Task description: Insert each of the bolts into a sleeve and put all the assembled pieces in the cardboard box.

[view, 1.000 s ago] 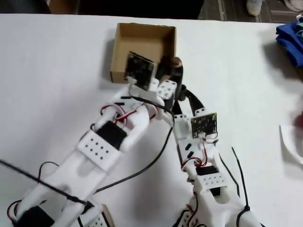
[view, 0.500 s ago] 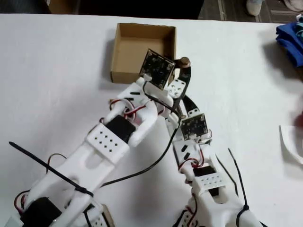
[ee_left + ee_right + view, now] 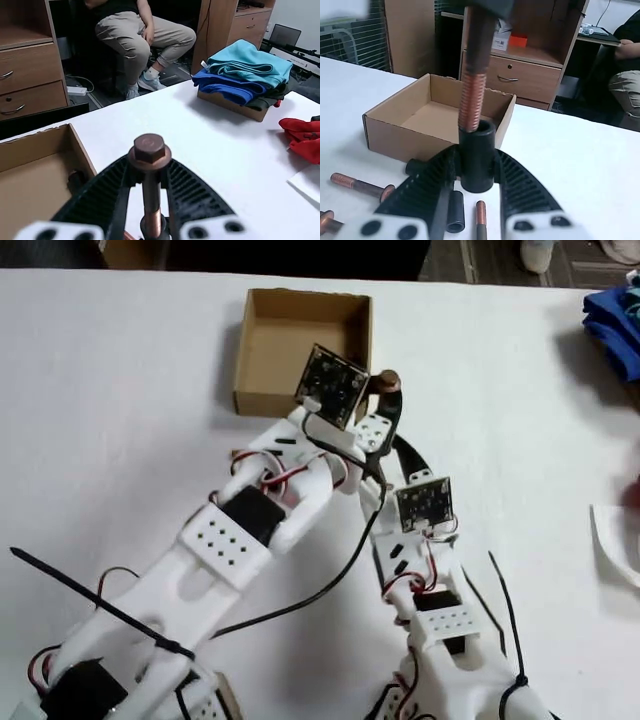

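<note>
- The left gripper (image 3: 148,170) is grasping a copper-coloured bolt (image 3: 149,148). Its jaws are clenching the shaft just under the hex head, which is sticking up above the jaw tips.
- The bolt is standing upright, and its shaft is running down between the jaws toward the gripper's base.
- The right gripper (image 3: 477,167) is grasping a black sleeve (image 3: 478,155). Its jaws are pressing on both sides of the sleeve, which is standing upright with its open end up, above the jaw tips.
- The bolt's threaded end (image 3: 471,100) is coming down from above the right jaws and meeting the sleeve's open top. The tip is looking just inside it.
- The cardboard box (image 3: 390,131) is sitting open on the table (image 3: 580,165), beyond the right jaw tips and behind the sleeve. In the left wrist view the cardboard box (image 3: 80,145) is lying off to one side of the left jaws.
- A small dark piece (image 3: 75,179) is lying in the box against its wall; I cannot tell what it is.
- In the right wrist view, a spare sleeve (image 3: 455,218) and a loose bolt (image 3: 480,221) are lying on the table under the gap between the right jaws.
- Another bolt (image 3: 360,184) is lying outside those jaws, near the box's front wall.
- Folded clothes (image 3: 245,70) are lying on a box well beyond the left jaw tips.
</note>
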Controlling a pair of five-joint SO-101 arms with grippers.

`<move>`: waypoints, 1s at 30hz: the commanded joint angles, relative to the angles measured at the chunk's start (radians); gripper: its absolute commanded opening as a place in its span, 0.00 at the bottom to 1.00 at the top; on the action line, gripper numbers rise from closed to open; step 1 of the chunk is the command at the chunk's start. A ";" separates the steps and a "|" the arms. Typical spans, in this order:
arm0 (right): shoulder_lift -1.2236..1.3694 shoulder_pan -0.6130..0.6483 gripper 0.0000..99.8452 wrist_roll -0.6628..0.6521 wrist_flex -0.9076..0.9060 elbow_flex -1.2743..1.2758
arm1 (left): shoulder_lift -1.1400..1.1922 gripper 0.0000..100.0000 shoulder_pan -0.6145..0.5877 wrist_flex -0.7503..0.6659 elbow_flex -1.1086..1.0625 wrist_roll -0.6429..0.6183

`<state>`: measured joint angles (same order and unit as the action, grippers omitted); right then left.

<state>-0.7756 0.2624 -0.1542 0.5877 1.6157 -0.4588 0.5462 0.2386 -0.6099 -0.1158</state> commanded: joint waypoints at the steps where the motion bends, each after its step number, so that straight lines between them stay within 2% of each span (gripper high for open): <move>1: -0.039 -0.008 0.02 0.008 0.004 -0.008 | -0.060 0.03 -0.003 -0.008 0.053 -0.011; 10: -0.039 -0.008 0.02 0.009 0.004 -0.009 | -0.058 0.03 -0.003 -0.103 0.054 -0.012; 14: -0.039 -0.008 0.02 0.009 0.004 -0.011 | -0.005 0.03 -0.017 -0.100 0.059 -0.014; 19: -0.039 -0.008 0.02 0.009 0.004 -0.011 | 0.035 0.03 -0.026 -0.103 0.070 -0.083; 30: -0.039 -0.015 0.02 0.078 0.004 -0.011 | 0.043 0.03 -0.026 -0.094 0.064 -0.087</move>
<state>-0.7756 0.2593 -0.0852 0.5877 1.6157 -0.4127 0.5309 0.1649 -0.6038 -0.1956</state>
